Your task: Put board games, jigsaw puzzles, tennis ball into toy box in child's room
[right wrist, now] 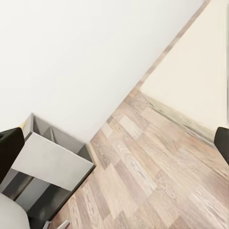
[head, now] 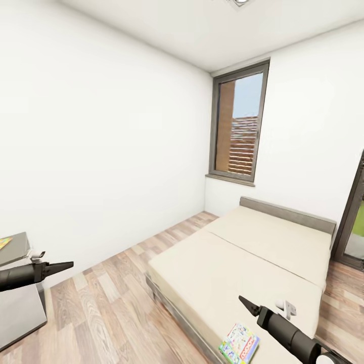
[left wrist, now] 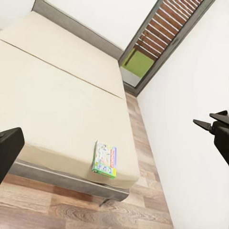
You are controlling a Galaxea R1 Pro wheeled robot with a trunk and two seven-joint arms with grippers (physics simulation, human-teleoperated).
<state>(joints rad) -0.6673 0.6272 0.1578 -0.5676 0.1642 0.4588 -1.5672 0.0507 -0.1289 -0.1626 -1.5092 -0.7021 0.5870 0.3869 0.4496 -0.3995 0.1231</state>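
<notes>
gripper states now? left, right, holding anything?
Left gripper: open, nothing visibly held.
Right gripper: open too, nothing visibly held; the board game lies on the bed.

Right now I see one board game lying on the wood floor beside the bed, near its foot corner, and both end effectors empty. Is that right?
Not quite. The board game lies on the bed, on the mattress near its foot corner, not on the floor; the left wrist view shows it clearly. The rest holds: the left end effector and right end effector carry nothing.
</notes>
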